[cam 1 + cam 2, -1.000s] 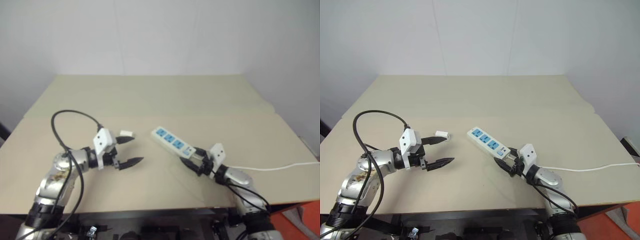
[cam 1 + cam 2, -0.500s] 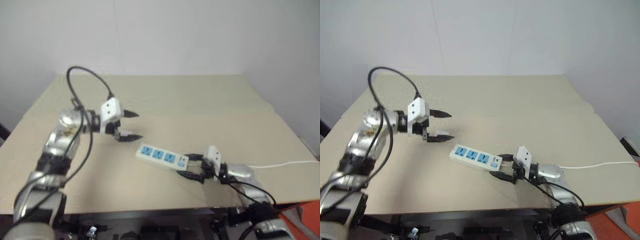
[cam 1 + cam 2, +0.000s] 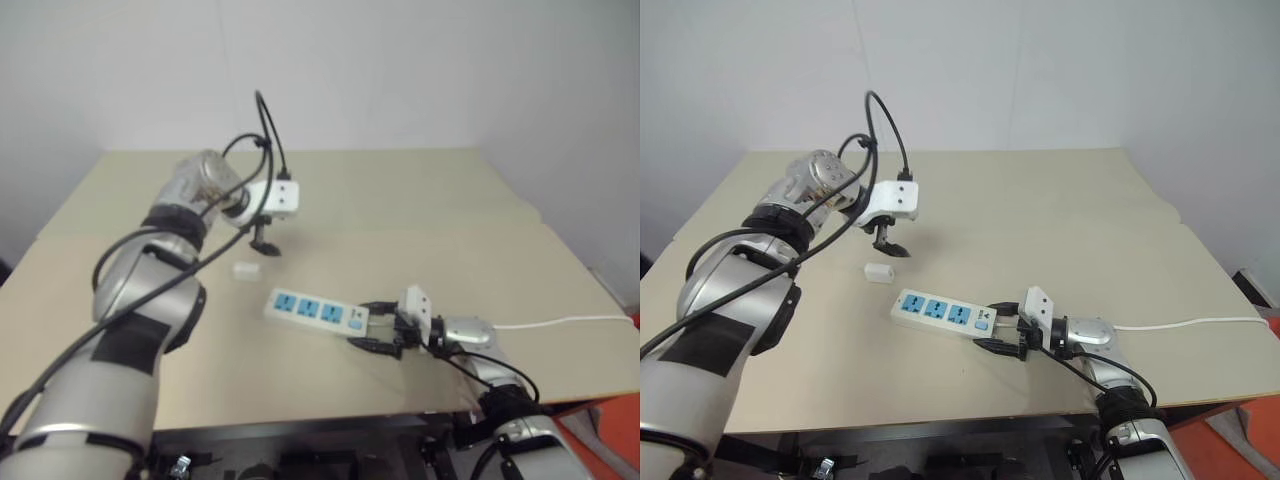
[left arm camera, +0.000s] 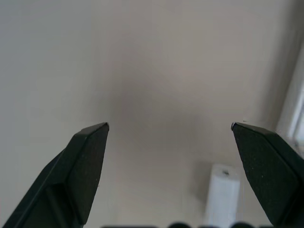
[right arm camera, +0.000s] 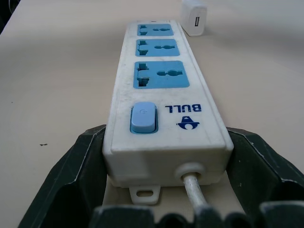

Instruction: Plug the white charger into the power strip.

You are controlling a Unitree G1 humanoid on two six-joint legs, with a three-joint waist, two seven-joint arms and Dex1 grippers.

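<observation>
**Strip is gripped at the switch end, charger lying loose on the tabletop**

A few things are cut off or hard to read. In the left wrist view the white charger [image 4: 222, 194] is clipped by the frame edge, so its bottom end is missing, and the power strip [image 4: 293, 114] is just a pale sliver at about 3 o'clock. In the head views the charger's prongs can't be made out at all; it's too small.

The charger [image 3: 879, 272] lies flat on the beige tabletop [image 3: 1040, 200], at roughly 10 o'clock from the strip [image 3: 943, 312] and just beside its far end, not touching it. The right wrist view shows the charger's [image 5: 194, 17] USB port facing the camera.

The left gripper [image 3: 886, 243] hangs above the charger, pointing down, its fingers [image 4: 88, 156] spread wide with nothing between them.

The right gripper [image 5: 164, 156] has its fingers [image 5: 71, 171] on both sides of the strip's switch end, pinching it. The cord [image 3: 1190, 324] runs off toward 3 o'clock and leaves the frame. All three blue sockets are empty.
</observation>
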